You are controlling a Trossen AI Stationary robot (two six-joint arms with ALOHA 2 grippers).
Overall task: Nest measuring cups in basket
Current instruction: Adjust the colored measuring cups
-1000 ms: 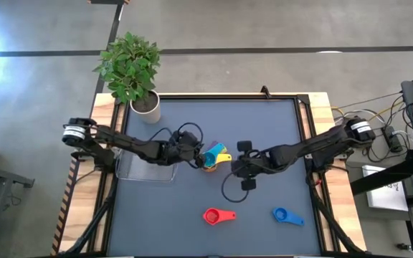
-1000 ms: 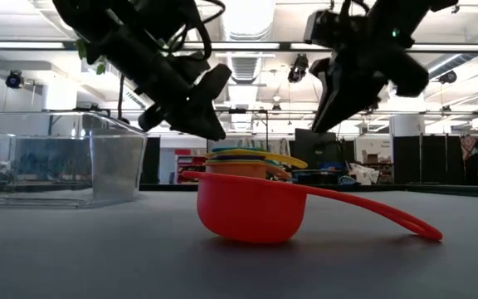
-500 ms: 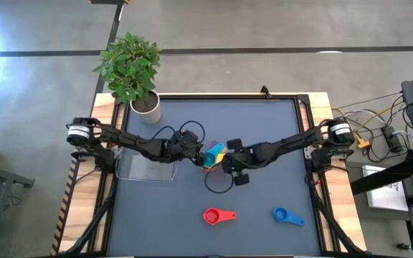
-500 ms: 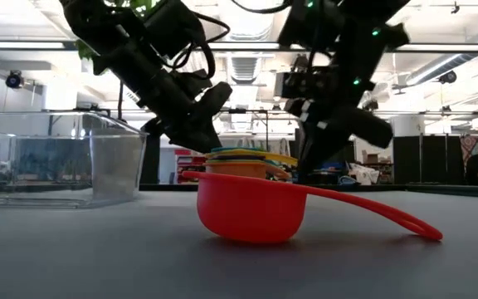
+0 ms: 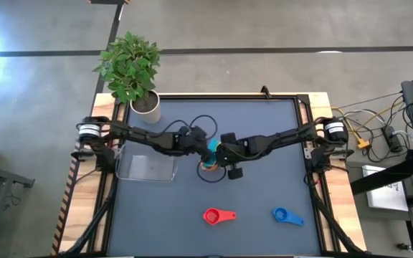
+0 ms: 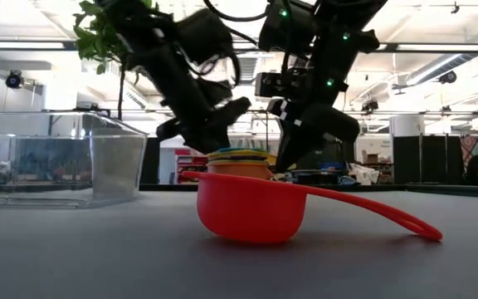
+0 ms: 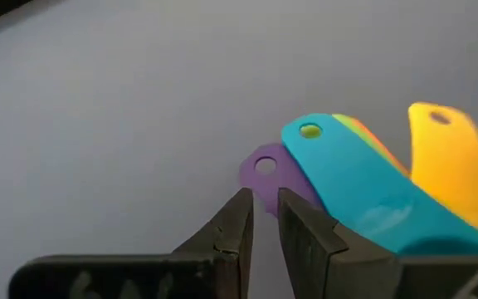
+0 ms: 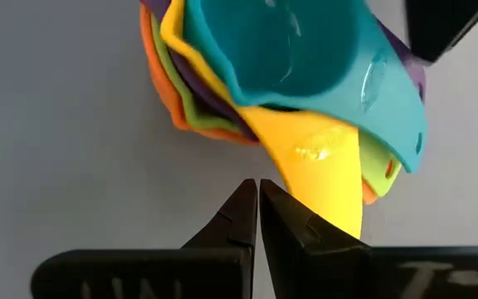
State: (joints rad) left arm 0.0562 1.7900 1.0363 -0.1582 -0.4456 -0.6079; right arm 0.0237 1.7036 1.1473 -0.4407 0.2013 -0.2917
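Near the middle of the dark table (image 5: 264,143), a nested stack of measuring cups (image 5: 209,153): teal cup (image 8: 305,58) on top, with yellow (image 8: 322,166), green (image 8: 378,170), purple (image 7: 265,173) and orange (image 8: 152,50) ones beneath, handles fanned out. Left gripper (image 5: 201,140) down at one side of the stack, fingers nearly closed with only a narrow slit between them, tips just beside the purple handle; gripping nothing as far as the left wrist view shows. Right gripper (image 5: 223,153) down at the other side, fingers pressed together, tips close to the yellow handle and apparently not clamped on it, though contact is hard to judge from the right wrist view. Red cup (image 5: 218,216) lying alone toward the near edge, and in the low view filling the foreground in front of the stack. Blue cup (image 5: 287,216) well apart to the right of the red one. Clear basket (image 5: 146,167) at the left side of the table, near the stack but not touching it, holding no cups. Potted plant (image 5: 130,68) at the far left corner.
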